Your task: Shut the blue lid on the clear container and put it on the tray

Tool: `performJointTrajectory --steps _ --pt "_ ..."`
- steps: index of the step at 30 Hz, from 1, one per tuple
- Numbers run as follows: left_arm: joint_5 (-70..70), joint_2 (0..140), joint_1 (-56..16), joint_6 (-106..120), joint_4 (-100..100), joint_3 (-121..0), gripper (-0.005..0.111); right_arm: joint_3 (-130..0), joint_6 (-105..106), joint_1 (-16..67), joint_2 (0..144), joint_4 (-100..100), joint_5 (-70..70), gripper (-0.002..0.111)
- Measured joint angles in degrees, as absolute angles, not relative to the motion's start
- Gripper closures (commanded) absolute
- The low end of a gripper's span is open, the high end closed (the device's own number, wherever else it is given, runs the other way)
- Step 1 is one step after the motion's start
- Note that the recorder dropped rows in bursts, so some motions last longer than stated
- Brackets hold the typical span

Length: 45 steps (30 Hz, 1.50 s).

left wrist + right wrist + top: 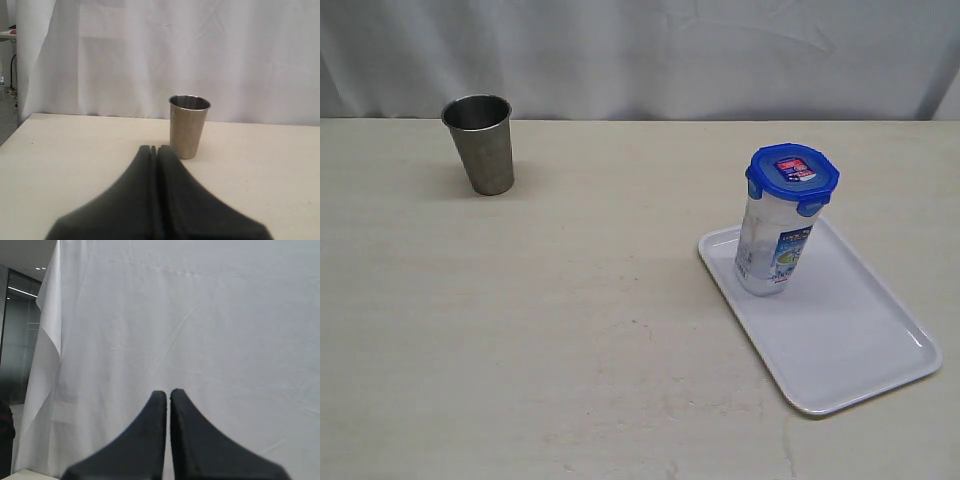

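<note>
My left claw (154,148) and right claw (167,392) are pressed together, empty. The container (775,240), frame right, looks light, slick; grip mid-body.

Grey steel cup (479,143), upright with its mouth open, near the far left edge of a pale, lightly scuffed table (550,340). A white curtain (650,55), creased in places, hangs behind the table's far edge.
</note>
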<state>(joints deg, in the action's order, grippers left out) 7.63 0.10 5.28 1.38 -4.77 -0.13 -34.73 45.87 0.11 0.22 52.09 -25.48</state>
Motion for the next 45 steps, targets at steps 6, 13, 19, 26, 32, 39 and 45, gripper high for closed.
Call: performJointTrajectory --steps 6,13,19,26,32,39,45 --pt "8.7 0.1 5.3 1.5 -2.9 -0.1 0.107 -34.7 45.9 0.1 0.2 52.1 -25.5 0.104" --pt "16.8 0.1 5.3 1.6 -2.0 -0.1 0.107 -34.7 45.9 0.1 0.2 52.1 -25.5 0.104" --pt "17.8 0.1 5.3 1.6 -2.0 -0.1 0.107 -34.7 45.9 0.1 0.2 52.1 -25.5 0.104" --pt "17.9 0.1 5.3 1.7 -2.0 -0.1 0.107 -34.7 45.9 0.1 0.2 52.1 -25.5 0.104" --pt "17.9 0.1 5.3 1.7 -2.0 -0.1 0.107 -34.7 45.9 0.1 0.2 52.1 -25.5 0.104" --pt "17.9 0.1 5.3 1.7 -2.0 -0.1 0.107 -34.7 45.9 0.1 0.2 52.1 -25.5 0.104" --pt "17.9 0.1 5.3 1.7 -2.0 -0.1 0.107 -34.7 45.9 0.1 0.2 52.1 -25.5 0.104"
